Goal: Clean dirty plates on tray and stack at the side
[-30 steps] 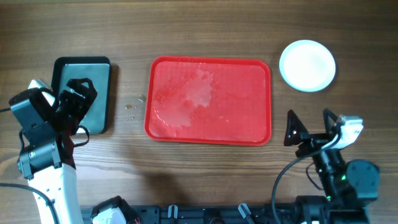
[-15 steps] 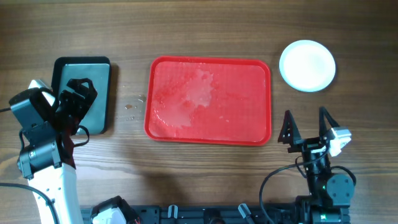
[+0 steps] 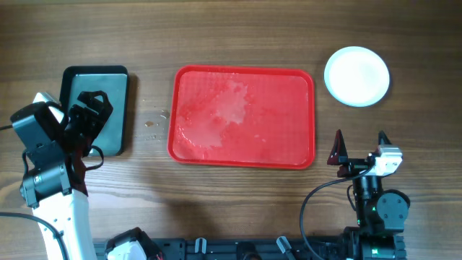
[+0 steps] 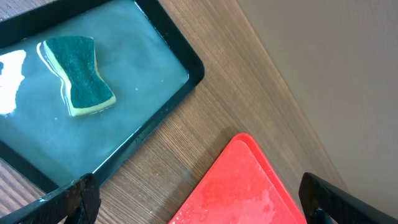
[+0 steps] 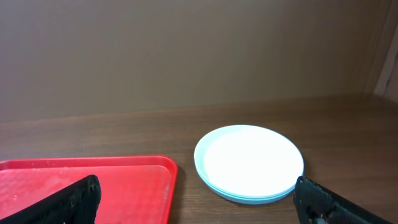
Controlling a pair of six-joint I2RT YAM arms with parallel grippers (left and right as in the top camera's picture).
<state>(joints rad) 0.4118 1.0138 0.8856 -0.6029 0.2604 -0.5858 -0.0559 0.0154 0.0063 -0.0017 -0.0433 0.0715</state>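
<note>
The red tray lies in the middle of the table with wet smears and no plates on it; it also shows in the left wrist view and the right wrist view. The plates stand stacked at the far right, white on top, pale aqua edges below, also in the right wrist view. My right gripper is open and empty, near the table's front, right of the tray. My left gripper is open and empty over the dark tray.
A dark teal-black tray stands at the left and holds water and a green-and-yellow sponge. A few small water drops lie on the wood between the two trays.
My right arm has come down lower and turned, its open fingers now pointing toward the plates. The left arm has not moved.
</note>
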